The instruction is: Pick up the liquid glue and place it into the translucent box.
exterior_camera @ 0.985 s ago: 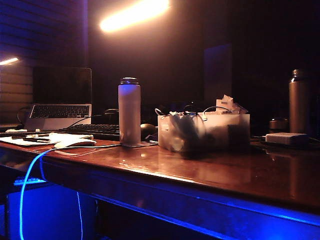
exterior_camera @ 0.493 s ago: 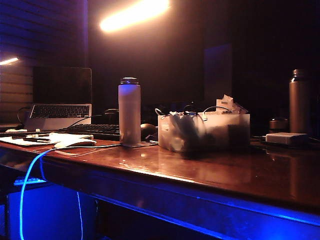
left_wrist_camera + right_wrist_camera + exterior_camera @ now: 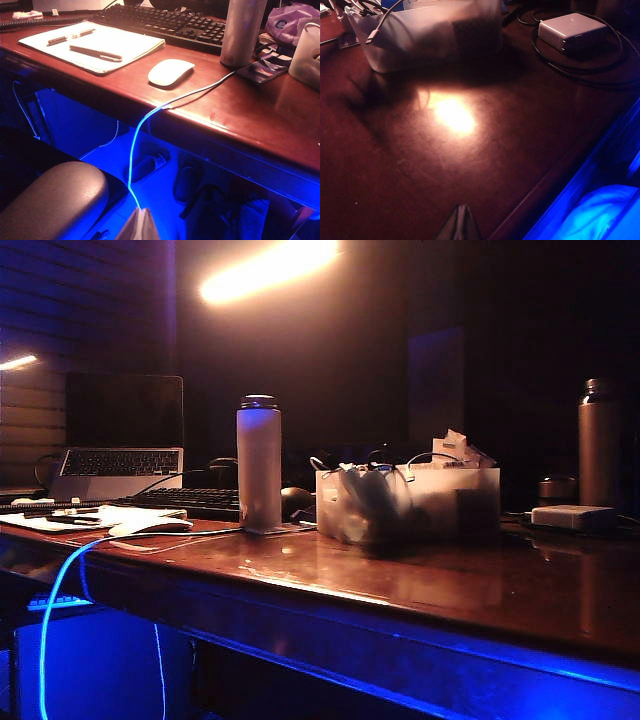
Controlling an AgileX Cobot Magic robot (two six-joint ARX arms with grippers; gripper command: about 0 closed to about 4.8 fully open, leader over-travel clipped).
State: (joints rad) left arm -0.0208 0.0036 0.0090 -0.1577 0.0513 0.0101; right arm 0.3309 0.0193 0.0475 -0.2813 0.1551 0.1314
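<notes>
Change is not seen on the glossy brown wooden table (image 3: 400,590): left end effector (image 3: 137,226), off its front edge, and right end effector (image 3: 462,222), over it near the frosted translucent box (image 3: 430,30), are kept clenched, empty.

The table (image 3: 420,585) looks like polished reddish-brown wood, super glossy, the lamp glare bounces right off it in the right wrist view. The translucent box (image 3: 407,502) at center of the exterior view is frosted matt plastic, cloudy enough that its contents show as dark smudges. The tall bottle (image 3: 259,463) left of it has the same frosted plastic look with a shiny dark lid. Far right, a flask (image 3: 597,442) reads as brushed metal. The mouse (image 3: 171,72) is smooth white plastic, the notepad (image 3: 95,45) plain matt paper.
</notes>
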